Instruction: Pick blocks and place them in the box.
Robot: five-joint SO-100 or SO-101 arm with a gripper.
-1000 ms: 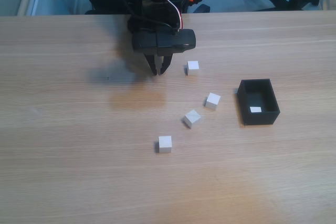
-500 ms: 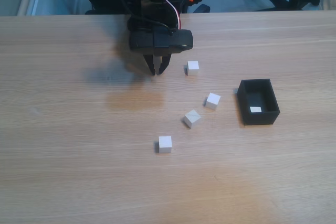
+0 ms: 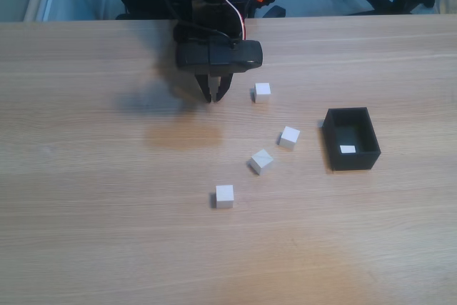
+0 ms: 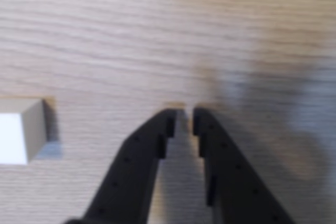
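While the four blocks and the box lie exactly as half a second ago, the gripper (image 3: pixel 215 97) sits a touch further left than a second ago and has since held still, its jaws nearly shut with a thin gap and nothing between them, tips low over the wooden table (image 3: pixel 86 176). Blocks: one (image 3: pixel 262 91) just right of the gripper, probably the blurred cube (image 4: pixel 21 131) in the wrist view; a second (image 3: pixel 289 136); a third (image 3: pixel 260 161); a fourth (image 3: pixel 224 196). Box (image 3: pixel 364 158): right of them, holding another white block (image 3: pixel 348 149). Nothing lies between gripper and nearest block.
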